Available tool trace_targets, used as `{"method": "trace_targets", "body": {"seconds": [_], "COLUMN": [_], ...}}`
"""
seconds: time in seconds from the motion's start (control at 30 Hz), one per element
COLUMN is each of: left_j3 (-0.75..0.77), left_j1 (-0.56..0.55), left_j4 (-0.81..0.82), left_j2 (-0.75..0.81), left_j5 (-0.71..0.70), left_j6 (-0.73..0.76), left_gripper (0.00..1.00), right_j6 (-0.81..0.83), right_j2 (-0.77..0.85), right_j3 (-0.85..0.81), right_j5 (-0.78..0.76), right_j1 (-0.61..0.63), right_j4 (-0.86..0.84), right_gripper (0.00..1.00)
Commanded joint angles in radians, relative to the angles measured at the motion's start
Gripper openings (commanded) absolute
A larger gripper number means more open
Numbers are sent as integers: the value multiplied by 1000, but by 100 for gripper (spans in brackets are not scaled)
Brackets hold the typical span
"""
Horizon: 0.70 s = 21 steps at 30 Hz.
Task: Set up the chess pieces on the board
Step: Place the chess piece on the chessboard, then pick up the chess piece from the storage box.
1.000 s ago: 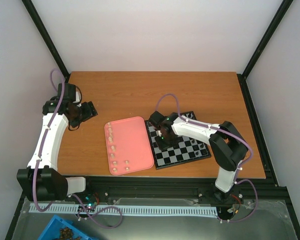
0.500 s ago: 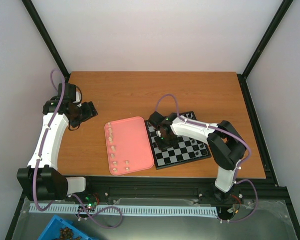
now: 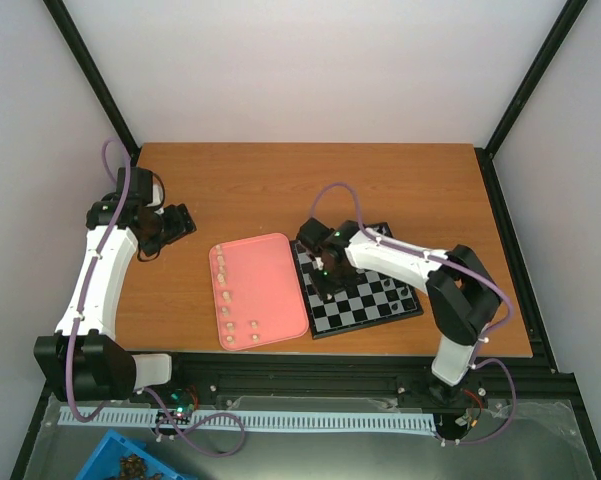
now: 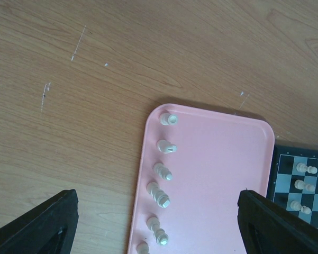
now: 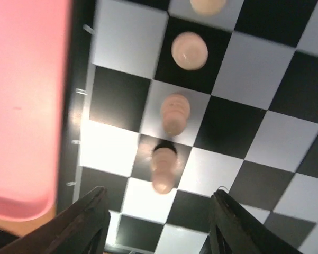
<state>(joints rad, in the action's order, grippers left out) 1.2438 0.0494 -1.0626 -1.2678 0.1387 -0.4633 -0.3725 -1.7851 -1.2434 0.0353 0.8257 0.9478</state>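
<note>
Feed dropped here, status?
Left tool open, empty. Right tool open; small cream chess piece sits free on black-and-white checked board. Nothing blocking.

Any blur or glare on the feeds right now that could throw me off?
Right wrist: soft, chess pieces smeared, glare washing out a white square of the board. Left wrist: sharp, evenly lit, faint shadow along the top edge of the pink tray. Top external: clear, but pieces tiny.

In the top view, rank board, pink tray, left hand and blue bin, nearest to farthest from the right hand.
1. board, directly under the right hand.
2. tray, just to its left.
3. left hand, far left of the table.
4. bin, off the table, bottom-left corner.
</note>
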Motion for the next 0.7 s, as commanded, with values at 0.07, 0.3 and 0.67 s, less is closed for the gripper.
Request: {"method": "trace_targets", "body": {"seconds": [0.07,0.3,0.67], "left_j3": [19,17,19], "left_j1": [4,4,4], "left_j4": [1,0,3], "left_j2": [12,6,-8], "left_j5": [8,8,16], "left_j6": [21,20,18], "left_gripper": [84,84,84], "right_j6": [31,87,166], "right_j2": [59,-78,-360], "right_j3": [-235,-392,-603], "right_j5": [-53,93,202], "right_j1": [81,188,341], "right_j4": [163,120,96], "right_gripper": [56,58,58]}}
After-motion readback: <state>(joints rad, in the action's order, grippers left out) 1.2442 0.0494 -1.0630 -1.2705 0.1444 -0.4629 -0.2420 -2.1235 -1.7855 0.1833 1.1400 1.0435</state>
